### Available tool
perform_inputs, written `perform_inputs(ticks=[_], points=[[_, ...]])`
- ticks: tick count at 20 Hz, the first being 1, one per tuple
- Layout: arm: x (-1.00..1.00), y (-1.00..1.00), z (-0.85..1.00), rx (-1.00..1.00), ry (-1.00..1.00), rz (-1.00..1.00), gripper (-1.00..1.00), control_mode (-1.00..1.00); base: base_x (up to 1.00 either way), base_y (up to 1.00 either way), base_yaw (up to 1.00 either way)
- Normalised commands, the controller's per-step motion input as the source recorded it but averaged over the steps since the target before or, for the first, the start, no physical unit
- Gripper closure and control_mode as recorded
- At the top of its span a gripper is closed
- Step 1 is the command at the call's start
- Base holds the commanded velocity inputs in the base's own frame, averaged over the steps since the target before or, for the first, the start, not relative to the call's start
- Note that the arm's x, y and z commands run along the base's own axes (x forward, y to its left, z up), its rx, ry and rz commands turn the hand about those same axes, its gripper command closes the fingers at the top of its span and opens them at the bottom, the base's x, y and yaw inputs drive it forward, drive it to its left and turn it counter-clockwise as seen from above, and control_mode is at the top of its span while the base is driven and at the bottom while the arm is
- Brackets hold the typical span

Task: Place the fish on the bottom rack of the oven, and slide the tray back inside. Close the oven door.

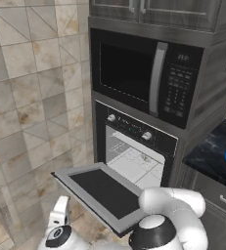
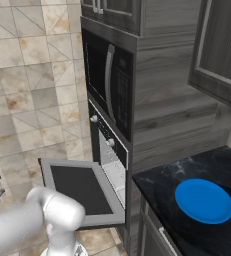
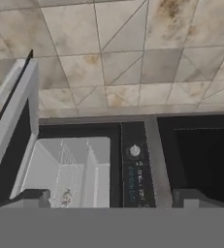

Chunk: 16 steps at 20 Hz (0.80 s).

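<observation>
Oven door (image 1: 104, 193) hangs fully open and level, its grey-framed dark window facing up, below the lit cavity of the oven (image 1: 134, 146). Fish (image 3: 66, 197) appears as a small pale lump resting on the bottom rack (image 3: 65, 181) inside the cavity, though it is too small to confirm in detail; the blue plate (image 2: 204, 200) on the dark counter (image 2: 197, 175) is bare. Judgement: placement looks done and the rack looks slid in, so the step in hand is closing the door.

Gripper (image 3: 111, 198) is spread to its widest and holds nothing. Arm is folded low, its hand sitting to the left of the door's free edge, rolled so the oven reads sideways in the hand view. Next move calls for getting under that free edge or bar handle and lifting upward until the panel shuts.
</observation>
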Motion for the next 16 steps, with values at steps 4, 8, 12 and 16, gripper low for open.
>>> perform_inputs(ticks=[4, 8, 12, 16], points=[[0.08, 0.01, -0.82, -0.45, -0.02, 0.02, -1.0, -1.0, 0.0, 0.0, 0.0], [0.32, 0.09, -0.61, -0.45, 0.03, 0.0, -1.0, -1.0, 0.0, 0.0, 0.0], [0.31, 0.18, -0.36, -0.43, 0.18, 0.0, -1.0, -1.0, 0.0, 0.0, 0.0], [0.26, 0.31, -0.64, -0.28, 0.07, -0.08, -1.0, -1.0, 0.0, 0.0, 0.0]])
